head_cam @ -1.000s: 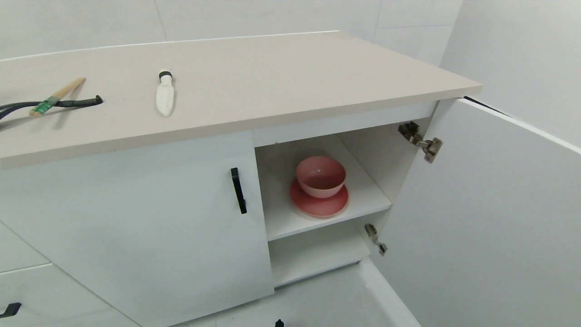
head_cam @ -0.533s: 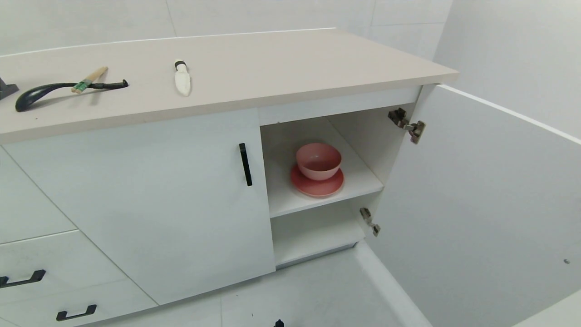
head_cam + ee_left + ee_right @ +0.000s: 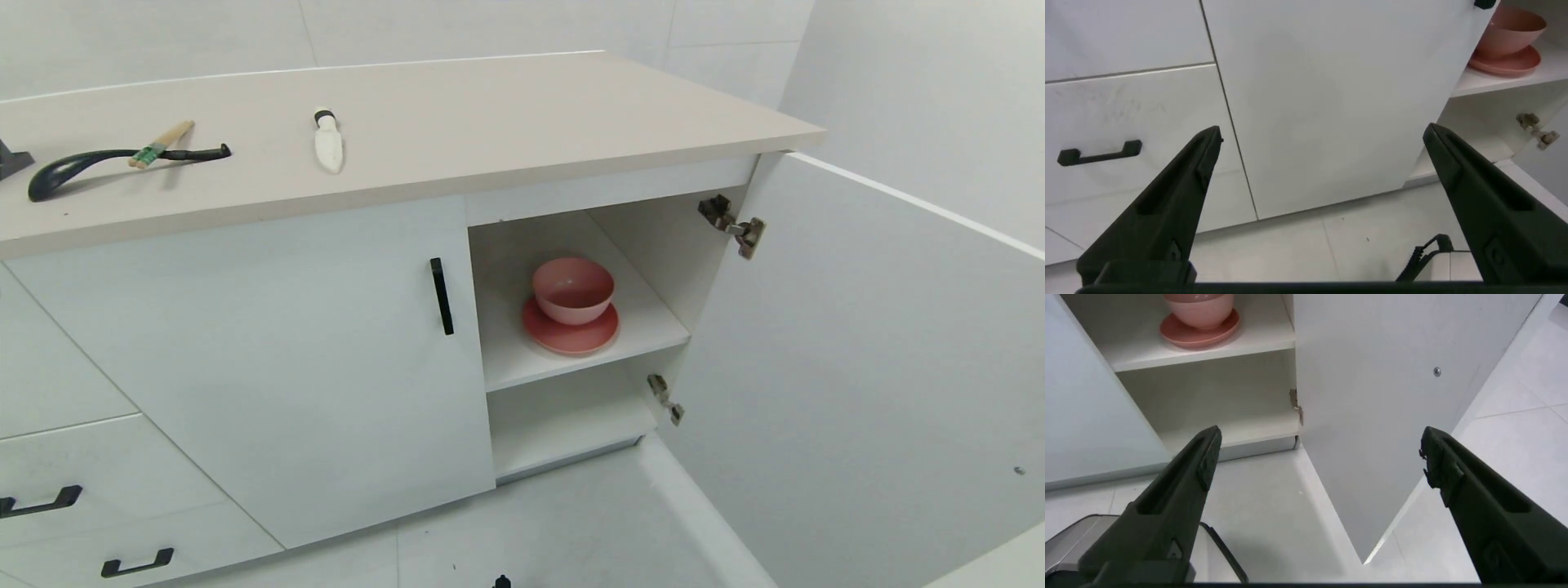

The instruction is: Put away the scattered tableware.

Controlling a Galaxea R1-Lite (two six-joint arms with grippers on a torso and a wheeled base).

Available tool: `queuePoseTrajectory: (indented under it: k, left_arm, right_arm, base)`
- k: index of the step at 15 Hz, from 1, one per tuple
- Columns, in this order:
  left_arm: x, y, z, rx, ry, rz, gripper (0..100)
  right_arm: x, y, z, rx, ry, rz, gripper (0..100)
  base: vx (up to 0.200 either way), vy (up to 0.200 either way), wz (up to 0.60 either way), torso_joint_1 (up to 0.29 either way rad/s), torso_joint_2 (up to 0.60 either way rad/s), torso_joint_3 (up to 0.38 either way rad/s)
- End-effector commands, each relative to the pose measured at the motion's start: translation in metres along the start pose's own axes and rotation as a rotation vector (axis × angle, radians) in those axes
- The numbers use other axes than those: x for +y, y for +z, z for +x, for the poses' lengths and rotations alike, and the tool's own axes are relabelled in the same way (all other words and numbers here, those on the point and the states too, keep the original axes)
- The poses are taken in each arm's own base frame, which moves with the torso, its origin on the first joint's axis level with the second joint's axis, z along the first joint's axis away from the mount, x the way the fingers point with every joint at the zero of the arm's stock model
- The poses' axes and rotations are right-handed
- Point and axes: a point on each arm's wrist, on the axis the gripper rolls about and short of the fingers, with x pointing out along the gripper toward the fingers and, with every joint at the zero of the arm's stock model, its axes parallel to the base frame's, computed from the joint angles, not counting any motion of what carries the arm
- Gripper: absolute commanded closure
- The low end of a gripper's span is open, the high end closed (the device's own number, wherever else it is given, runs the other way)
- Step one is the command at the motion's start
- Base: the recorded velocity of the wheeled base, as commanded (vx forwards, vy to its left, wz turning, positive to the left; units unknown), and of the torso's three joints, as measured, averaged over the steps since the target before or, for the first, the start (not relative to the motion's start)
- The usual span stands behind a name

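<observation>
Bowl on plate — close to shelf edge.

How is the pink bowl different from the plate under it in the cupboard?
The bowl is deep and rounded; the plate is flat and wider. The bowl is pale pink; the plate is a darker coral red. The bowl sits on top; the plate lies beneath it on the shelf. Both are round, upright and inside the open cupboard.

Our left gripper has dark, wedge-shaped fingers (matte, tapering to blunt tips); our right gripper looks alike.
</observation>
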Motion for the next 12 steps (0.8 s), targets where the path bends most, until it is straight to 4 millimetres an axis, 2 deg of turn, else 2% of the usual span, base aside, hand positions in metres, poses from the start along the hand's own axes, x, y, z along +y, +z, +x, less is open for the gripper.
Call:
queuePoseTrajectory:
  k: [1,3,6,12]
  left_arm:
    - [0.0,-0.0001,0.0,0.0,0.002,-0.003,0]
    - [0.0001,-0.0001,0.0,0.0,0.005,-0.004,0]
    - [0.0001,-0.0001,0.0,0.0,0.005,-0.003,0]
    - [0.0,-0.0002,0.0,0.001,0.002,-0.001,0]
  right_arm:
    - [0.0,0.0002,0.0006,0.007,0.001,-0.001,0]
    - [0.0,0.0002,0.0006,0.007,0.001,-0.001,0]
    - [0.0,0.0002,0.0006,0.007,0.001,-0.001,0]
    - [0.0,0.0002,0.0006,0.007,0.002,-0.001,0]
  base:
    - [-0.2,0.0,0.0,0.002,0.01,0.002]
    - [-0.2,0.0,0.0,0.005,0.0,-0.005]
    - [0.0,0.0,0.0,0.0,0.0,0.0]
    - [0.0,-0.2,0.0,0.006,0.0,0.002]
